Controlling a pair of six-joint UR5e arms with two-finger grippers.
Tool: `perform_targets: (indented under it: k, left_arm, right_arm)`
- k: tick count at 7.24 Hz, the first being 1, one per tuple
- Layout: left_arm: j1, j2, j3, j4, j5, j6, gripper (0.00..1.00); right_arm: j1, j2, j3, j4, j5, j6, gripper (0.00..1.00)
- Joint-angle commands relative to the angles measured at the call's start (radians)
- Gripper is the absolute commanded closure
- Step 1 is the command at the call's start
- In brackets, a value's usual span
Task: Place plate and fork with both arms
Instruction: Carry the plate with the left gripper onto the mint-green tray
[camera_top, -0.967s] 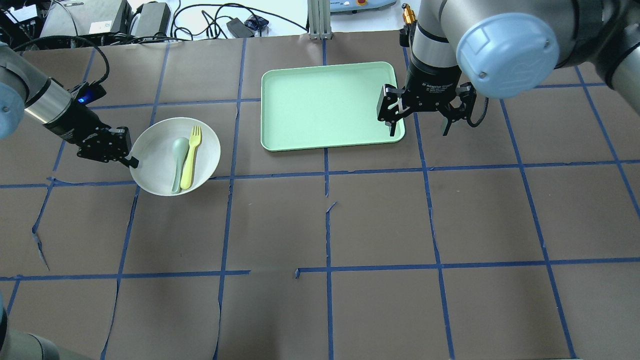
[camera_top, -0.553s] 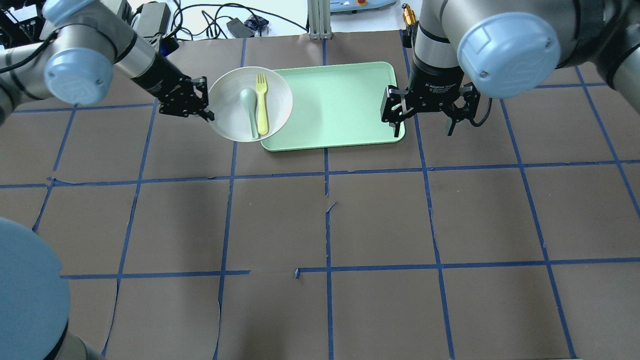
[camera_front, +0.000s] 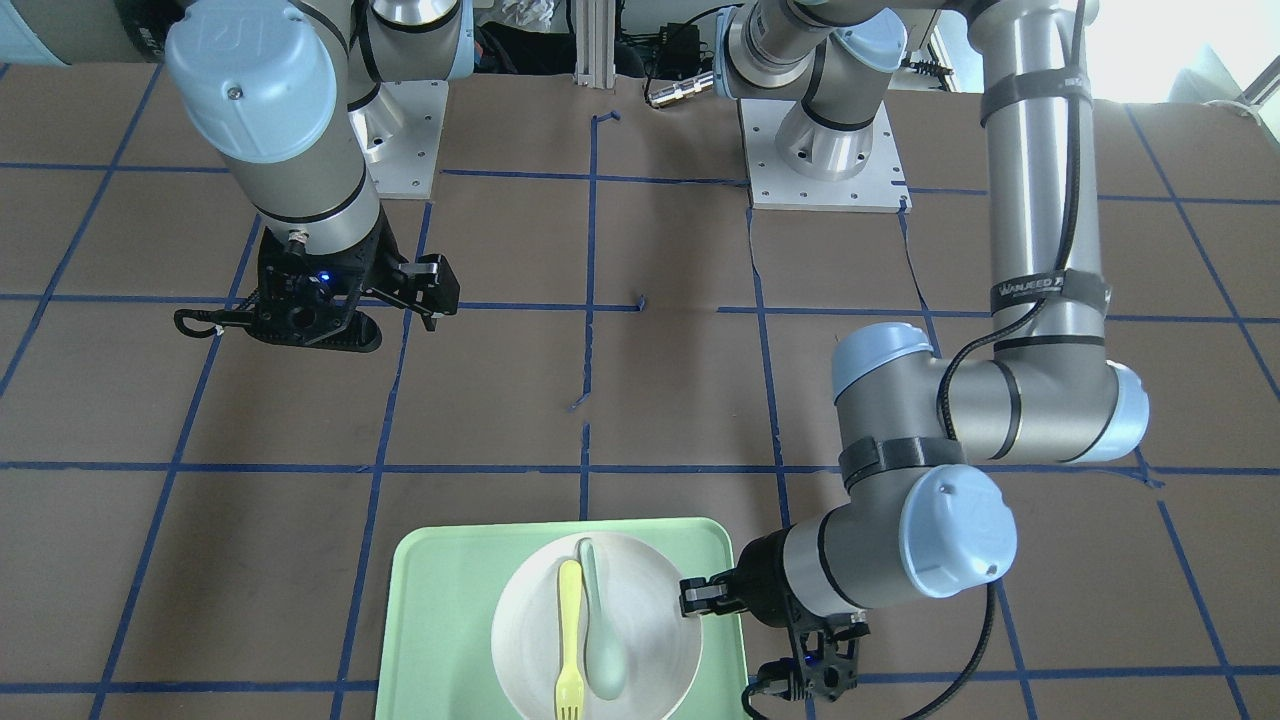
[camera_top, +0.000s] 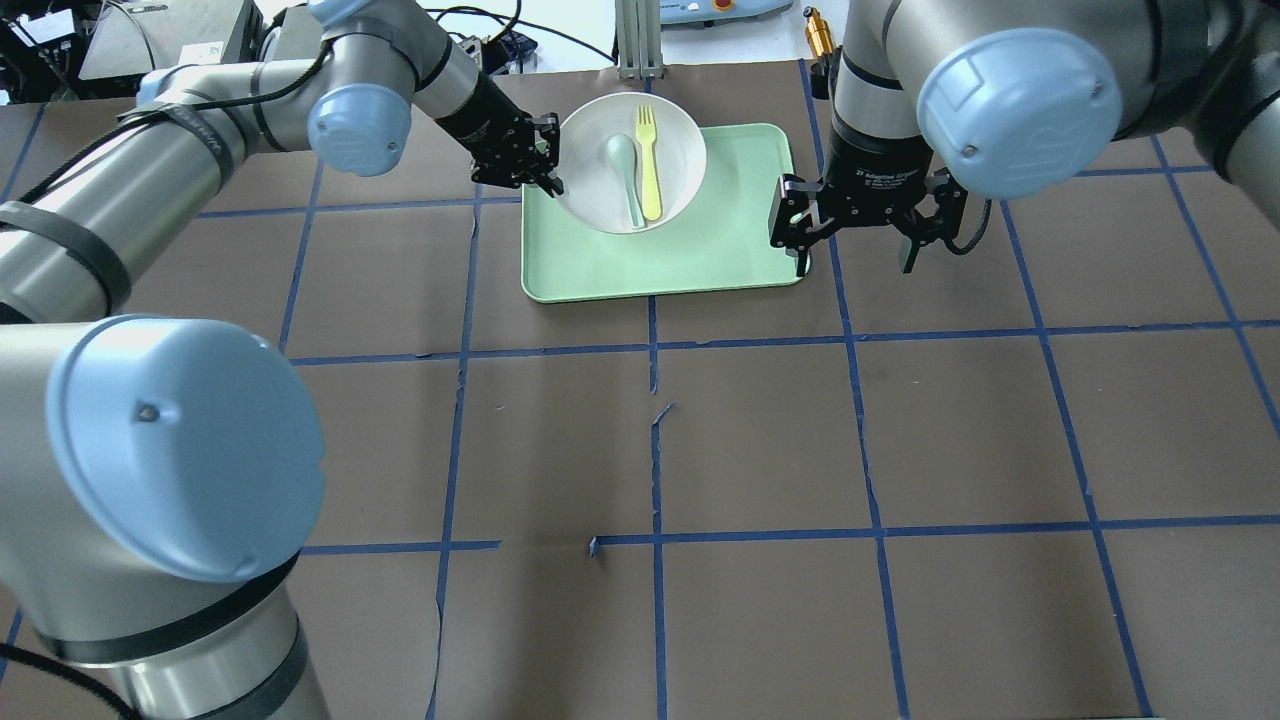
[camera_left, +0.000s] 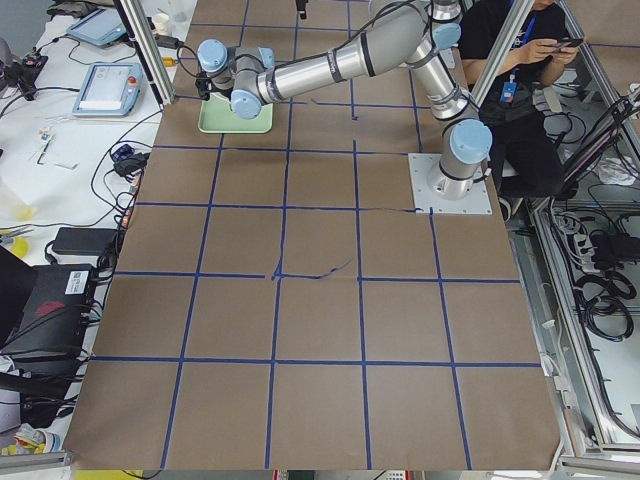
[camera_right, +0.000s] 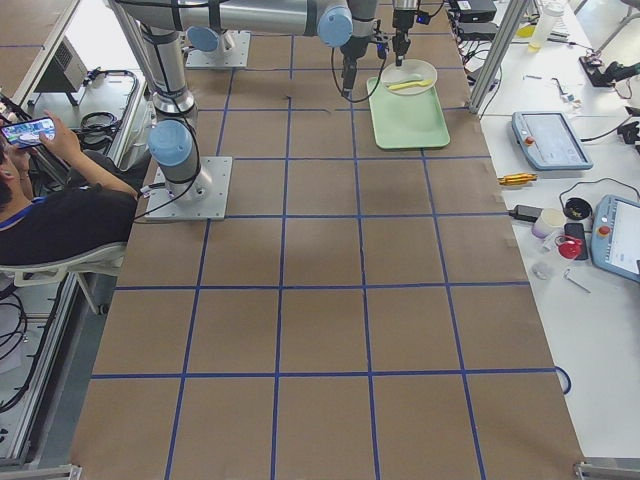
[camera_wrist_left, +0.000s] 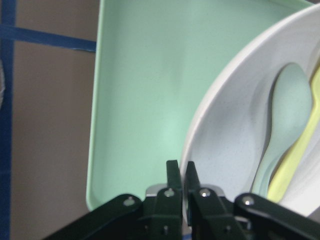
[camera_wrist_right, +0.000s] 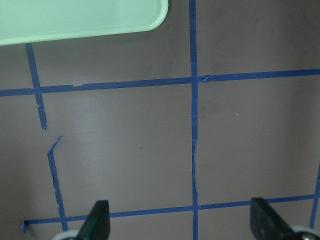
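The off-white plate (camera_top: 600, 195) is held by its left rim in my left gripper (camera_top: 550, 182), which is shut on it. The plate is over the far left part of the mint-green tray (camera_top: 700, 260); I cannot tell whether it touches. The pale-yellow fork (camera_top: 648, 165) and a grey-green spoon (camera_top: 626, 178) lie in the plate. In the left wrist view the gripper (camera_wrist_left: 182, 175) pinches the plate's rim (camera_wrist_left: 220, 125) beside the spoon (camera_wrist_left: 282, 115). My right gripper (camera_top: 855, 240) is open and empty just past the tray's right edge; the right wrist view (camera_wrist_right: 182, 222) shows bare table under it.
The table is brown paper with a blue tape grid. An aluminium post (camera_top: 640, 40), cables and boxes (camera_top: 180, 40) stand beyond the far edge. A gold fitting (camera_top: 818, 30) is near the right arm. A seated person (camera_right: 60, 190) is beside the robot's base.
My left gripper has carried the plate with fork and spoon from the table's left to over the tray. The right gripper has stayed open, shifting only slightly.
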Motion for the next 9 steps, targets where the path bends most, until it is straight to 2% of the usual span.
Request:
perform_targets:
  k: [1, 5, 6, 7, 8, 9]
  left_arm:
    - [-0.043, -0.082, 0.061, 0.014, 0.029, -0.026, 1.00]
    - [-0.065, -0.090, 0.038, 0.012, 0.064, -0.049, 1.00]
    - [-0.066, -0.082, 0.029, 0.014, 0.063, -0.087, 0.89]
    - [-0.069, -0.081, 0.024, 0.070, 0.061, -0.142, 0.12]
    - [-0.069, -0.076, 0.006, 0.089, 0.063, -0.149, 0.00]
    - [-0.066, -0.041, -0.014, 0.088, 0.063, -0.144, 0.00]
  right_arm:
    - [-0.001, 0.001, 0.001, -0.001, -0.001, 0.000, 0.00]
    - [-0.001, 0.001, -0.001, -0.006, -0.001, 0.000, 0.00]
    - [-0.001, 0.001, 0.001, -0.010, 0.002, 0.001, 0.00]
    - [-0.001, 0.001, -0.001, -0.014, 0.004, 0.000, 0.00]
    - [-0.022, 0.002, -0.014, -0.021, 0.004, -0.038, 0.00]
    - [-0.045, 0.002, -0.019, -0.032, 0.015, -0.046, 0.00]
